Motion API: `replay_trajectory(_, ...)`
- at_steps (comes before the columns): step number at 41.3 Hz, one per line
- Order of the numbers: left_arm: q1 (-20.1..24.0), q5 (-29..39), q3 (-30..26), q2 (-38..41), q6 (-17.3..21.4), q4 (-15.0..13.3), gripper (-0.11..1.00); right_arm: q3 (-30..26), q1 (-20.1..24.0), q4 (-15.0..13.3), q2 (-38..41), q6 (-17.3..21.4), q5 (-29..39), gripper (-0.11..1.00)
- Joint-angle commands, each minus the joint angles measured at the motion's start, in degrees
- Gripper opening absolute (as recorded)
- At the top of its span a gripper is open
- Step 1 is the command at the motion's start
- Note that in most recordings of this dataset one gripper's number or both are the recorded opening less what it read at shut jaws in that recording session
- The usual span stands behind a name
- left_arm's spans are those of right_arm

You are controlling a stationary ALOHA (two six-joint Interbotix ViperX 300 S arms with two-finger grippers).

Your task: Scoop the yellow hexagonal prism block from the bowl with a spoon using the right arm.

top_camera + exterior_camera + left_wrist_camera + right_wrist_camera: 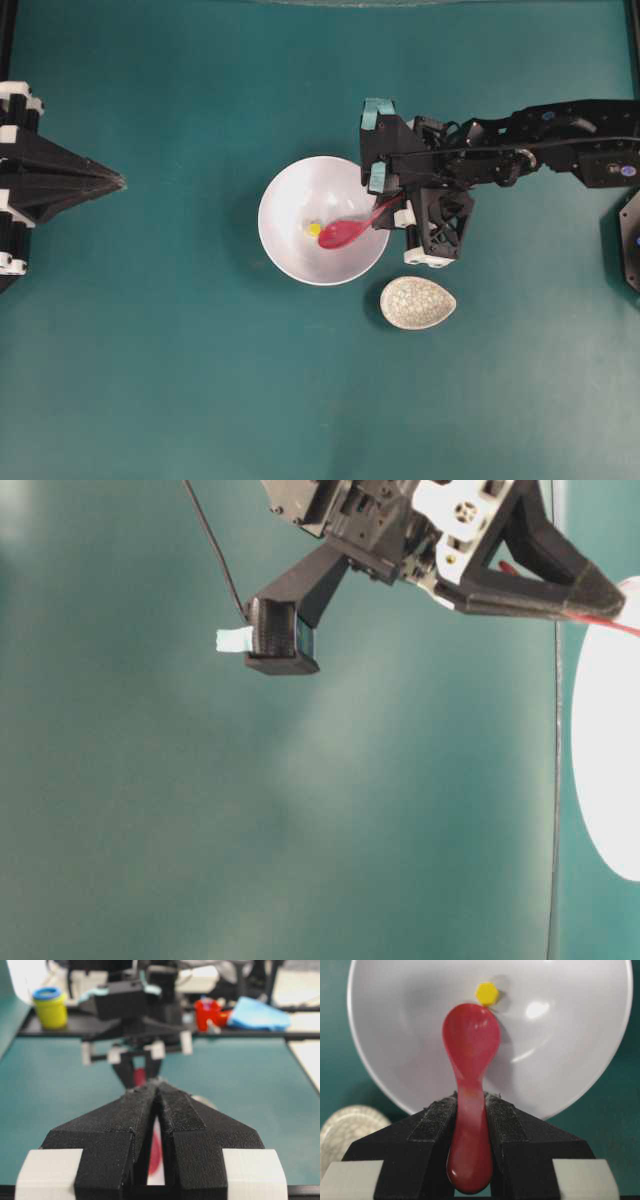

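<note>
Spoon (471,1060) handle is clamped in the right gripper (470,1115), scoop pointing straight at the yellow block (486,994) touching its tip, mid-bowl (580,1060); left gripper (157,1105) sits closed, farther off.

Robot lab, teal tabletop (200,380), shelf clutter (240,1012)

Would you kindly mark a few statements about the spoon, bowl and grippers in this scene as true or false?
1. The right gripper grips the spoon by its handle. True.
2. The yellow block lies in the spoon's scoop. False: it sits in the bowl, just past the scoop's tip.
3. The left gripper is shut and holds nothing. True.
4. The speckled dish sits inside the bowl. False: it lies on the table beside it.
</note>
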Motion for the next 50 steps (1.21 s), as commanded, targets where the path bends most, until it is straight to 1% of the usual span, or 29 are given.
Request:
replay_trajectory(1, 0.1, -0.5, -1.4, 0.3, 0.0, 0.1, 0.03, -1.9, -0.4, 0.0, -0.4, 0.1, -1.9, 0.23)
replay_trajectory(17, 0.1, -0.5, -1.5, 0.3, 0.0, 0.1, 0.03, -5.3, -0.6, -0.1, 2.1, 0.0, -6.2, 0.23)
replay_trajectory(25, 0.1, -0.5, -1.5, 0.2, 0.0, 0.1, 0.03, -5.2, -0.6, 0.0, 2.1, 0.0, -8.1, 0.23)
replay_trajectory(36, 0.1, -0.5, -1.5, 0.2, 0.0, 0.1, 0.03, -4.9, -0.4, 0.0, 1.7, 0.0, -8.3, 0.23)
replay_trajectory(50, 0.1, -0.5, -1.5, 0.2, 0.0, 0.1, 0.03, -2.3, 0.2, 0.0, -1.4, 0.0, -8.6, 0.23)
